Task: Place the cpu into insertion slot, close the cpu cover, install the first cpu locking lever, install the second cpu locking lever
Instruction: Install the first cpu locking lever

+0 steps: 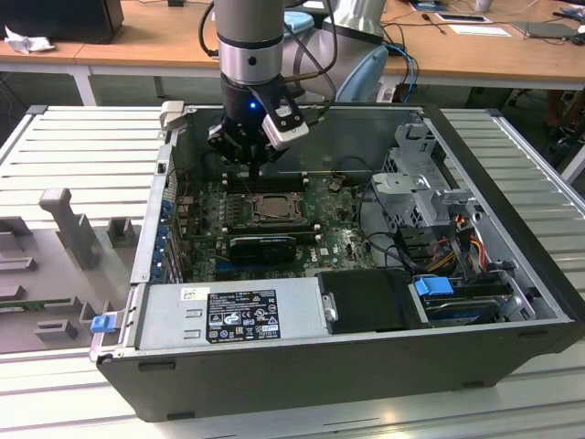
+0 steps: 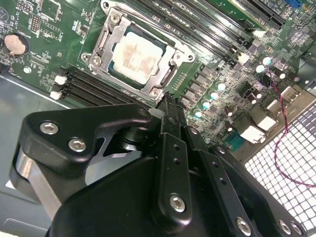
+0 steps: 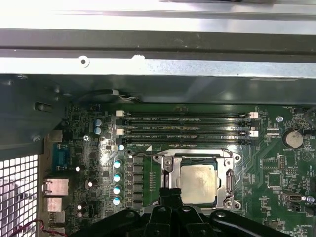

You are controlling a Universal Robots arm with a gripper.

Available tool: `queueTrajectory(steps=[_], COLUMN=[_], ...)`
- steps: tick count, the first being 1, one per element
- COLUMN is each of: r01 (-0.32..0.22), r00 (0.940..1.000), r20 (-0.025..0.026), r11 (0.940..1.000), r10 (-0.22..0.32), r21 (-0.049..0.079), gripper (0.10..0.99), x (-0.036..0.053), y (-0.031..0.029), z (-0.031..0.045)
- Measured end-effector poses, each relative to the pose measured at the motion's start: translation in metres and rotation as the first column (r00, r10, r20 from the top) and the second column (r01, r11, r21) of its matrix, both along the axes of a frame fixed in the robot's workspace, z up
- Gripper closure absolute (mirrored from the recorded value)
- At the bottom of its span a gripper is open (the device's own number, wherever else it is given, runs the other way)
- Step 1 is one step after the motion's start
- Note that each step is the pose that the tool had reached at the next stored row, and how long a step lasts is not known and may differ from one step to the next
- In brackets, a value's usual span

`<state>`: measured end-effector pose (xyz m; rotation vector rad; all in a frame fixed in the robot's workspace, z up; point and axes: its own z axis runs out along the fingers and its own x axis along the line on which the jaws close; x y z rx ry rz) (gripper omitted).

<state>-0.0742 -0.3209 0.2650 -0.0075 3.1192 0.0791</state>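
Small silvery-beige square cpu [image 2: 133,54] sits in the black square insertion slot [image 2: 165,64] mid green motherboard [image 2: 49,29], with the dull-metal cpu cover [image 2: 96,52] framing it. Black gripper [image 2: 170,104] is pinched empty at the slot's rim. The lever likely wants steady downward pressure.

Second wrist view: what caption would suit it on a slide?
End effector beside the cpu, which sits framed by its metal cover on the green motherboard.

gripper [image 3: 170,197] cut off by our first wrist view's edge, hiding one edge of the cover [image 3: 225,183] from us, cpu [image 1: 271,208] tiny in exterior view
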Motion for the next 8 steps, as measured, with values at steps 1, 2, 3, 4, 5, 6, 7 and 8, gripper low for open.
queueTrajectory(steps=[1,2,3,4,5,6,7,8], r01=[0.000,0.000,0.000,0.000,0.000,0.000,0.000,0.000], r00=[1.0000,1.0000,1.0000,1.0000,1.0000,1.0000,1.0000,1.0000], r20=[0.0000,0.0000,0.0000,-0.0001,0.0000,-0.0001,0.0000,0.0000], r11=[1.0000,1.0000,1.0000,1.0000,1.0000,1.0000,1.0000,1.0000], r10=[0.000,0.000,0.000,0.000,0.000,0.000,0.000,0.000], r21=[0.000,0.000,0.000,0.000,0.000,0.000,0.000,0.000], gripper=[0.980,0.980,0.980,0.980,0.980,0.980,0.980,0.980], x=[-0.0005,-0.0012,-0.0017,-0.0020,-0.0023,-0.0026,-0.0030,-0.0034], y=[0.0000,0.0000,0.0000,0.0000,0.0000,0.0000,0.0000,0.0000], z=[0.0000,0.0000,0.0000,0.0000,0.0000,0.0000,0.0000,0.0000])
